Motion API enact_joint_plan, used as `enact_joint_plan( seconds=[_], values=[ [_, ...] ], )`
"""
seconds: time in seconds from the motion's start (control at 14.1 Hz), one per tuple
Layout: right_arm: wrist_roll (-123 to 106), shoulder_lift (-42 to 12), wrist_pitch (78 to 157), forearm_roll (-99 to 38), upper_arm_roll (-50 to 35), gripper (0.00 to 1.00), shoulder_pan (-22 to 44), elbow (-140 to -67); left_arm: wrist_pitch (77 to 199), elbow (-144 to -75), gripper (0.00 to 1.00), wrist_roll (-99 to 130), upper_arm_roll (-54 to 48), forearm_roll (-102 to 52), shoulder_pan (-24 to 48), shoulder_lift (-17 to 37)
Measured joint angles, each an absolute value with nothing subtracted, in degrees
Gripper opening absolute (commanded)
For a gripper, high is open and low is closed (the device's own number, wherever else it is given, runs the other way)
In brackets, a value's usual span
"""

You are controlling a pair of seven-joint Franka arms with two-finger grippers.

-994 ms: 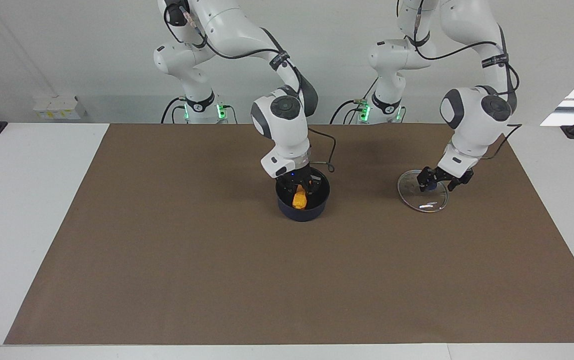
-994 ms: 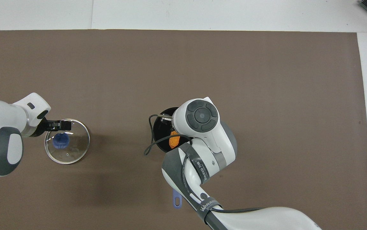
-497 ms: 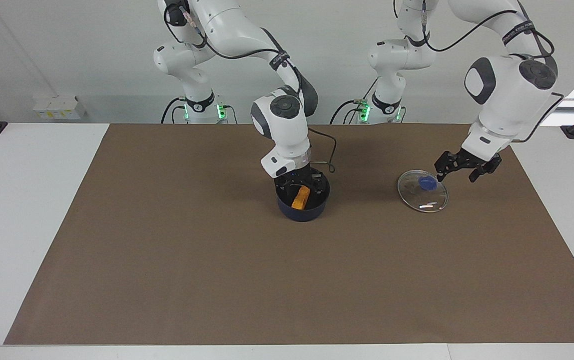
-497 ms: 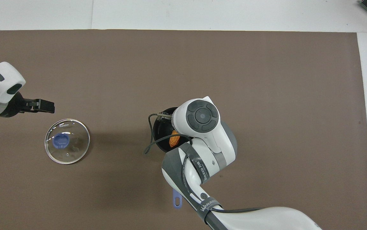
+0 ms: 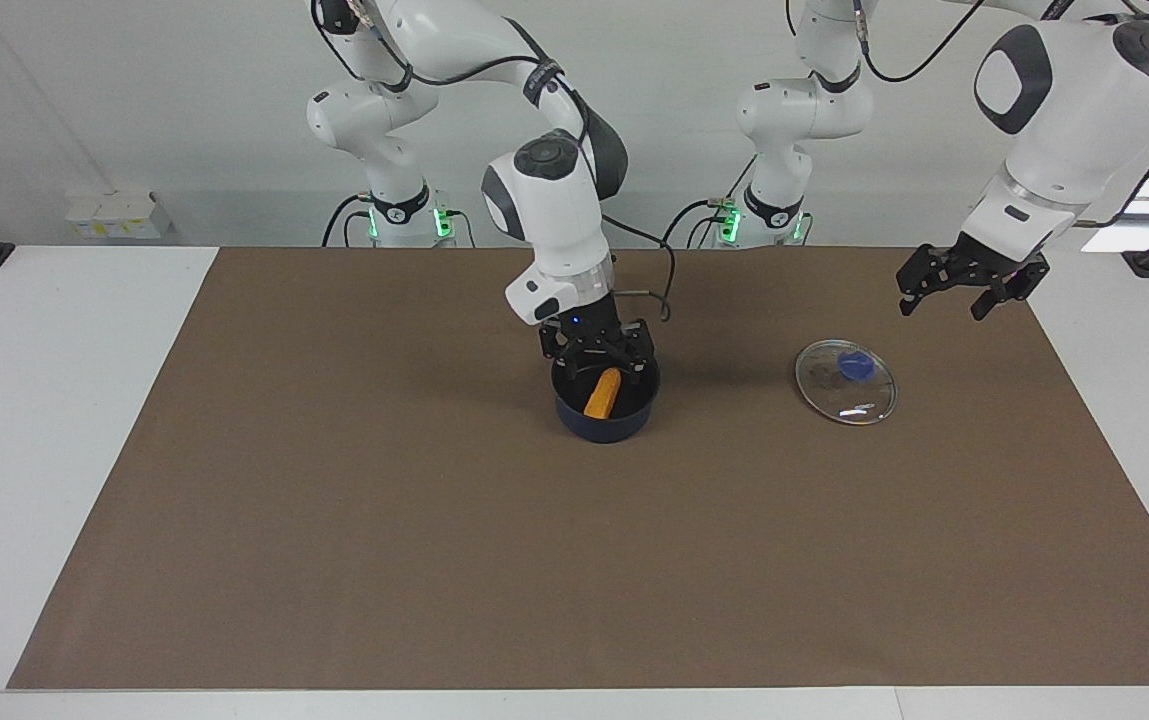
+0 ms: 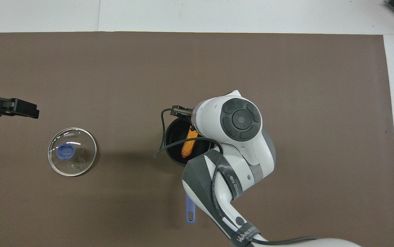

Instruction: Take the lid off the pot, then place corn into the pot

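The table [image 5: 334, 520] is covered with a brown mat. Just below the right gripper [image 5: 599, 352], whose fingers stand apart and hold nothing, sits the small dark navy-blue pot [image 5: 606, 400] with a long blue handle. The round clear glass lid [image 5: 845, 381] with a blue knob lies flat below the raised left gripper [image 5: 964, 285], also spread and holding nothing. The small orange-yellow corn cob [image 5: 602, 392] leans inside the pot.

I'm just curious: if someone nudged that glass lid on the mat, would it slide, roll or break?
The lid lies flat on the mat, so it would probably slide, not roll. It looks like rigid glass, likely breakable if dropped. Its blue knob seems the easiest grip.
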State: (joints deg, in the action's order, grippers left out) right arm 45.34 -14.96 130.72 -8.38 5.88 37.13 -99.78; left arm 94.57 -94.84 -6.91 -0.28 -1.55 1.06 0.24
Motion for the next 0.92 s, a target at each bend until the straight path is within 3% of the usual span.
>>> enact_joint_plan(
  seconds=[0.28,0.92],
  values=[
    [43.85,-8.87,124.46,-7.49,6.04,1.00,31.15,-100.01,89.57,-89.73,1.00,-7.84,-0.19,-1.45,1.05,0.68],
    [25.30,4.73,105.90,-7.36,6.33,1.00,12.99,-101.32,88.94,-89.56,1.00,-7.85,0.03,-1.45,0.94,0.98]
  ],
)
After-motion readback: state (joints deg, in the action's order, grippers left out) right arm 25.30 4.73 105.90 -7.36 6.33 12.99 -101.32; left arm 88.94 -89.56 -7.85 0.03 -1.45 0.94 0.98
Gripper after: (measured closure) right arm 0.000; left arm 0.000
